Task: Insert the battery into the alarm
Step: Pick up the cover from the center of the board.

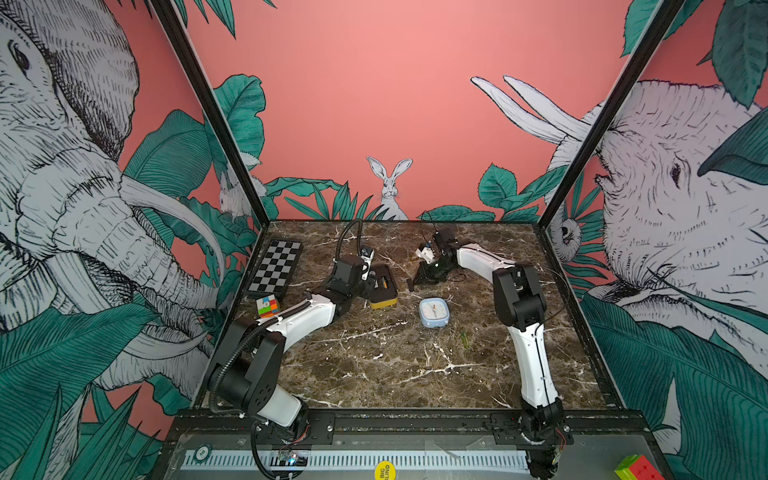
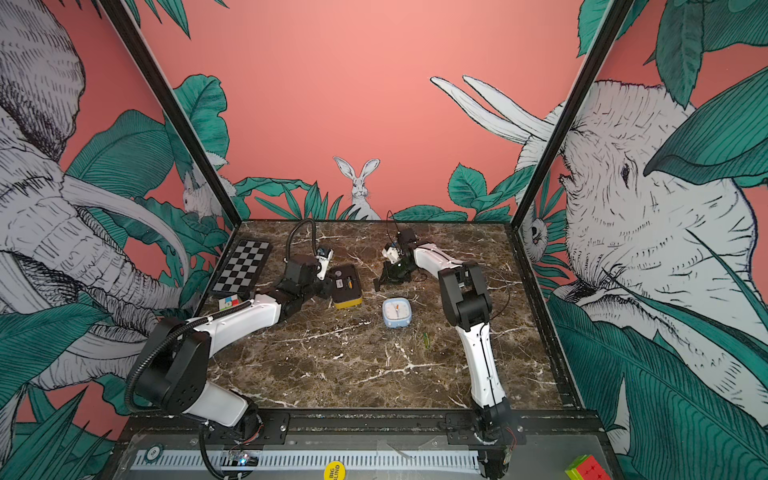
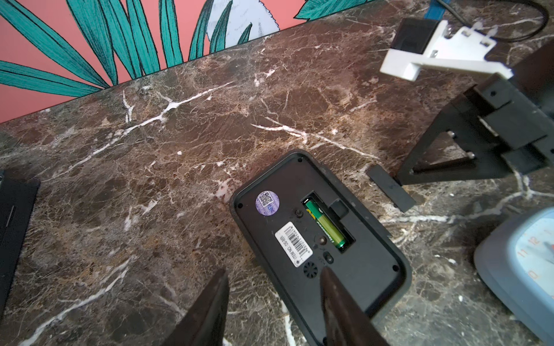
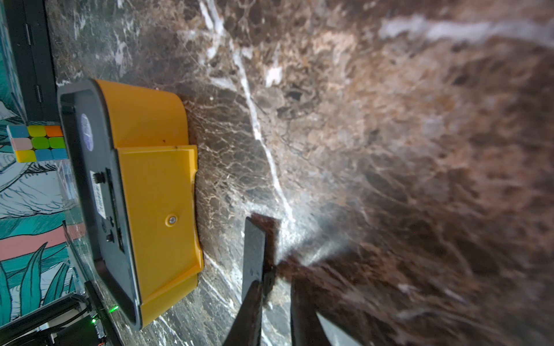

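Alarm (image 1: 382,286) lies face down in both top views, just ahead of the left gripper (image 1: 368,291). The right gripper (image 1: 415,283) tips down at a small black cover (image 1: 410,286) on the alarm's right side. A yellow chip (image 1: 384,471) at the front reads "BIG BLIND".

Left wrist: fingers (image 3: 335,299) are apart, one over the alarm's back, one beside it. The green battery (image 3: 325,224) sits in the open bay just ahead of them, beside a label (image 3: 293,244) reading "ITEM NO" and a QR sticker (image 3: 267,203).

Right wrist: fingers (image 4: 250,311) are narrowly apart, with the cover against one and a gap to its partner.
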### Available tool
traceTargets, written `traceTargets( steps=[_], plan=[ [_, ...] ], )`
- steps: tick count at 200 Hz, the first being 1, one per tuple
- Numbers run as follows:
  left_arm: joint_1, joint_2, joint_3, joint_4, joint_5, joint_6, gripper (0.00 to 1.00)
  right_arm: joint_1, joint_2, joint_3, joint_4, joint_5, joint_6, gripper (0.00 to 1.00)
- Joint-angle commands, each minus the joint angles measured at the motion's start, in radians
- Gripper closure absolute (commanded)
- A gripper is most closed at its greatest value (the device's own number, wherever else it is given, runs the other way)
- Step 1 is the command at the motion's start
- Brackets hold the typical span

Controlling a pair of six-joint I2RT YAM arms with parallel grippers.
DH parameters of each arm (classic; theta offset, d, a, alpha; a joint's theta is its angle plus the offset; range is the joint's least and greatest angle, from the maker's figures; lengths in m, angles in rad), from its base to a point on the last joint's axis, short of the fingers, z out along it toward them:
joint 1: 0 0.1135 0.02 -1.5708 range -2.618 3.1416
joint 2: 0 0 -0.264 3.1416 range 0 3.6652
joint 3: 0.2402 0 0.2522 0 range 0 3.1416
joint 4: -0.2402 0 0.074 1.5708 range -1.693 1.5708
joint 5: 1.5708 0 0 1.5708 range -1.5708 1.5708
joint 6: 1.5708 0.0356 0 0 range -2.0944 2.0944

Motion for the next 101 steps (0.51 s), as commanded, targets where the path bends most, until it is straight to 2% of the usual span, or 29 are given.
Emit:
traceTargets(
  steps=[1,101],
  plan=[
    [0.007,0.008,0.014,-0.015,0.009,-0.023,0.49,0.009,0.025,0.018,-0.036,-0.009,0.000,0.81],
    [0.007,0.016,0.014,-0.026,0.003,-0.024,0.49,0.019,0.045,0.044,-0.056,-0.014,0.001,0.84]
  ],
)
